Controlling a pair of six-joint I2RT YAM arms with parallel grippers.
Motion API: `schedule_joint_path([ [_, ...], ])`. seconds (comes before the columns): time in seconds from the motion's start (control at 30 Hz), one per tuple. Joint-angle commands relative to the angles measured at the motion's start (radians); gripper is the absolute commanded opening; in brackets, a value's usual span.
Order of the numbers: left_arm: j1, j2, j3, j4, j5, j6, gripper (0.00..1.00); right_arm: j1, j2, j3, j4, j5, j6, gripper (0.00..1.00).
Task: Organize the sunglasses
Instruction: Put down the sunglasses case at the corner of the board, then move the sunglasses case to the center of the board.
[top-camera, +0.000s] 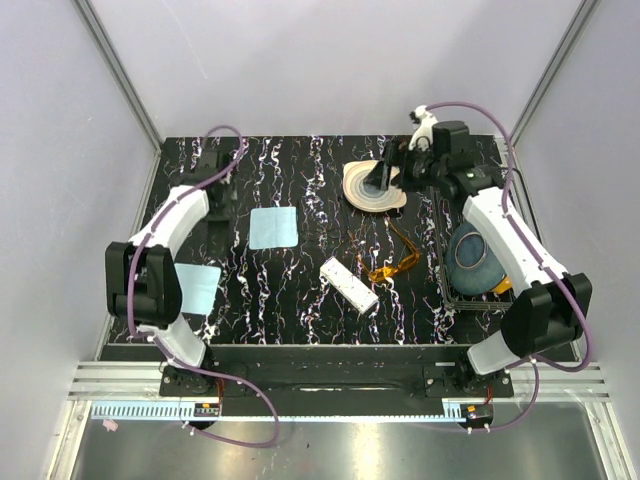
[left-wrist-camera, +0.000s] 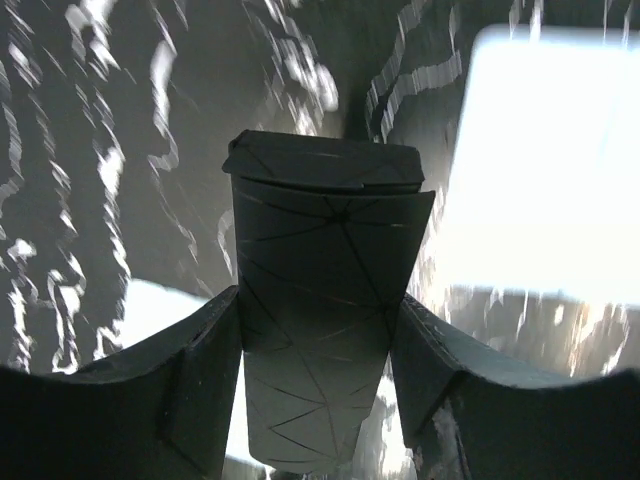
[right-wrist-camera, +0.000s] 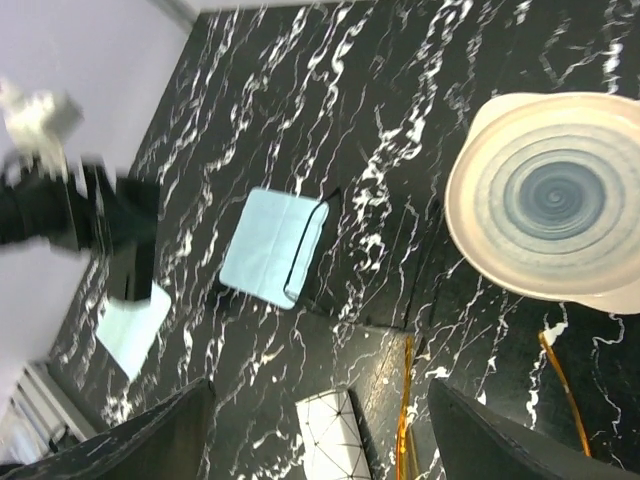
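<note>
Left gripper (left-wrist-camera: 315, 305) is clamped on the black case (left-wrist-camera: 320, 230). Both fingers (left-wrist-camera: 200, 380) press its long sides, and the lidded end of the case sticks out past the fingertips. Can't tell if the case touches the table (top-camera: 290, 300). A light blue cloth (left-wrist-camera: 550, 160) lies beyond and to the right of this gripper, blown out bright in its wrist view.

Right gripper (right-wrist-camera: 318, 390) is spread wide and holds nothing, hovering above the table. The plate (right-wrist-camera: 550, 195) lies ahead and to the right of its fingers, off the tabletop's dark marble only by its own rim.

The sunglasses (top-camera: 383, 271) lie on the table, on the base side of the right gripper and well apart from the left one. In the right wrist view only their thin amber arms show, one at the lower edge between the two fingers and closer to the right-hand one, the other out to the right of that finger. The white box (top-camera: 348, 283) sits just beside the sunglasses, on the side toward the left arm, not touching as far as the top view shows.

A second blue cloth (top-camera: 197, 288) lies by the left arm's elbow. A blue bowl (top-camera: 475, 255) sits in a wire rack (top-camera: 450, 300) under the right arm.
</note>
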Motion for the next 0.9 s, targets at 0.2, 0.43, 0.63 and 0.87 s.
schedule_joint_path([
  [0.2,0.134,0.356,0.369,0.019,-0.064,0.050,0.49,0.231,0.014,-0.098,-0.075,0.084,-0.244,0.92],
  [0.43,0.193,0.439,0.366,0.069,0.055,0.051,0.52,0.367,0.036,-0.155,-0.131,0.196,-0.298,0.93],
  [0.63,0.203,0.447,0.409,0.043,0.045,0.045,0.70,0.469,0.105,-0.192,-0.152,0.277,-0.362,0.89],
  [0.87,0.203,0.328,0.358,0.062,0.045,0.009,0.99,0.527,0.160,-0.242,-0.134,0.322,-0.335,0.91],
])
